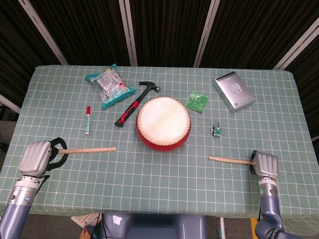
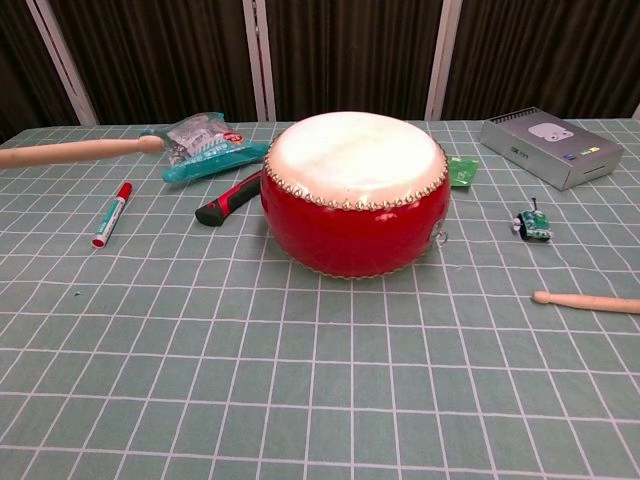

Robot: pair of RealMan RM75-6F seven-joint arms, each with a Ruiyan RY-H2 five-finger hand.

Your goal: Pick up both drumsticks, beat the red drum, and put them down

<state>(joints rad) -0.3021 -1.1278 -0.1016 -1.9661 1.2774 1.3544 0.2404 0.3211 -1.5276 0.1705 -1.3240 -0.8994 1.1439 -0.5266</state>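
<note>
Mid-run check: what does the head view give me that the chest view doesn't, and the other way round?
Only the head view shows the left hand gripping the left drumstick, the right hand at the right drumstick, and the hammer head. Only the chest view shows the left drumstick raised off the cloth and the red drum side wall. Both show drum, drumsticks, marker, snack bag and box.

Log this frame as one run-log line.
phase: drumsticks in hand | left hand: holds left drumstick raised | right hand: at right drumstick end, grip unclear | red drum: centre, not struck
</note>
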